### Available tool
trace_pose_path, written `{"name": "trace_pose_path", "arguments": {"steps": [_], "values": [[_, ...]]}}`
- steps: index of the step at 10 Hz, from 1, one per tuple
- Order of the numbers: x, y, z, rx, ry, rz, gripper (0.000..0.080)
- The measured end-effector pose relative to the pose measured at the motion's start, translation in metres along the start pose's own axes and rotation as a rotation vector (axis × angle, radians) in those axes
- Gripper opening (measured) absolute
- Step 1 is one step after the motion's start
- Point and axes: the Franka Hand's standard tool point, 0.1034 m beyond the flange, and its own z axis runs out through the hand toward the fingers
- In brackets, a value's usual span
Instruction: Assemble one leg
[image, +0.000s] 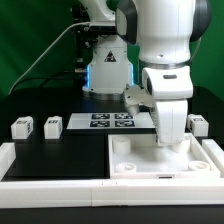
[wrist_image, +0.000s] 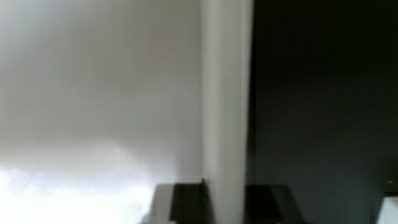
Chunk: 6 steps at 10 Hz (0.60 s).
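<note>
The nearest leg (image: 198, 125) sits at the middle right of the frame, on the black table just beside the gripper (image: 171, 140) and clear of it. Two more legs (image: 20, 127) (image: 52, 125) stand at the middle left, well apart from the gripper. The arm reaches down from the upper right with its hand pointing straight down, fingers at the far edge of the white tray piece (image: 150, 165). The fingers are nearly closed. The wrist view is a blur of white and dark. The marker board (image: 110, 121) lies at the centre.
</note>
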Motion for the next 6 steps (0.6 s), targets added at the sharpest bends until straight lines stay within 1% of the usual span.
{"name": "trace_pose_path", "arguments": {"steps": [1, 2, 4, 6], "values": [[0.0014, 0.0052, -0.0011, 0.002, 0.000, -0.001, 0.0073], [0.0030, 0.0102, -0.0019, -0.004, 0.003, 0.001, 0.0073], [0.0044, 0.0110, -0.0012, 0.009, 0.001, 0.005, 0.0073], [0.0053, 0.0109, 0.0001, 0.008, 0.002, 0.020, 0.0073]]}}
